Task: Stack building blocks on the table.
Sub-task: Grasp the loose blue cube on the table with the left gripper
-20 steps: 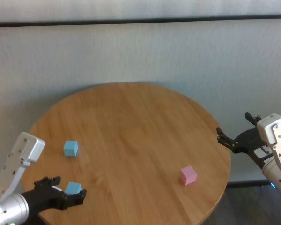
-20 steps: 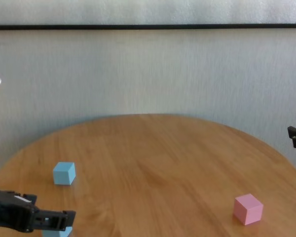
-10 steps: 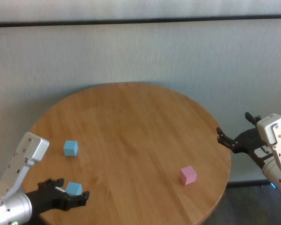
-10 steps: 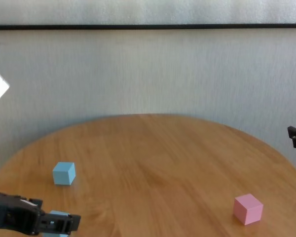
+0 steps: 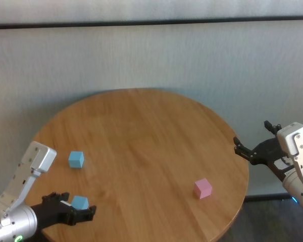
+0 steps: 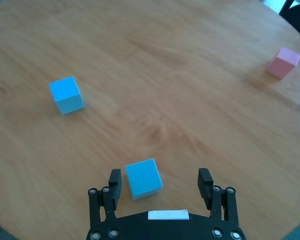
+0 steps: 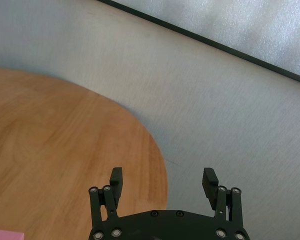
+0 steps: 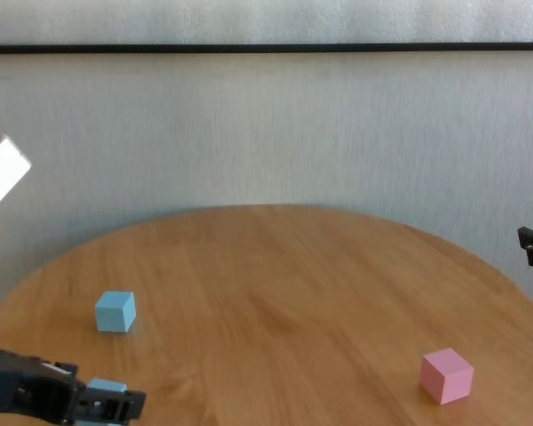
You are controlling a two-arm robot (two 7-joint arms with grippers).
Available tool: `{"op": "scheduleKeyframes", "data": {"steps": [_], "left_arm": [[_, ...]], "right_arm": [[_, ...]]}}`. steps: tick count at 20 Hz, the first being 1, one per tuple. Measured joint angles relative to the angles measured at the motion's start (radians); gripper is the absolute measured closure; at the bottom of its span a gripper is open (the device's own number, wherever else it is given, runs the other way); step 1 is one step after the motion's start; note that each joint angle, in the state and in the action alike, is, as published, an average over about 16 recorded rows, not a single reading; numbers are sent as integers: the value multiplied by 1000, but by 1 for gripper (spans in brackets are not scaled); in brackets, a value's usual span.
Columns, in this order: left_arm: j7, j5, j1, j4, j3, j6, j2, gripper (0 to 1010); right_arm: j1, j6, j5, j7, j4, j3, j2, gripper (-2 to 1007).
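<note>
The round wooden table (image 5: 141, 126) holds three building blocks. My left gripper (image 5: 76, 205) is open at the near left edge. Its fingers straddle a light blue block (image 5: 80, 202) without gripping it. In the left wrist view this block (image 6: 143, 178) lies between the open fingers (image 6: 114, 178), nearer one of them. The second light blue block (image 5: 76, 159) sits a little farther in; it also shows in the chest view (image 8: 115, 311). The pink block (image 5: 203, 188) sits at the near right. My right gripper (image 5: 252, 147) is open and empty, just off the table's right edge.
A pale grey wall (image 5: 151, 55) stands behind the table. The table's edge (image 7: 157, 150) runs just under my right gripper (image 7: 162, 176). The pink block shows far across the top in the left wrist view (image 6: 283, 62).
My left arm has shifted a little right and lower, keeping its open fingers around the near blue block. The blocks and the right arm have not moved.
</note>
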Motion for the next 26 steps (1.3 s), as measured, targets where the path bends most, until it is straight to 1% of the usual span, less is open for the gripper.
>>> {"op": "scheduleKeyframes", "data": {"steps": [5, 9, 19, 26], "left_arm": [[6, 17, -10, 17, 0, 12, -12, 10], [7, 32, -19, 33, -1, 16, -22, 10], [-6, 63, -42, 78, -1, 11, -56, 10], [-1, 86, -53, 107, -1, 9, -79, 10]], "right_arm": [[0, 0, 0, 0, 0, 0, 0, 0], [0, 0, 0, 0, 0, 0, 0, 0], [0, 0, 0, 0, 0, 0, 0, 1], [0, 0, 0, 0, 0, 0, 0, 0]]}}
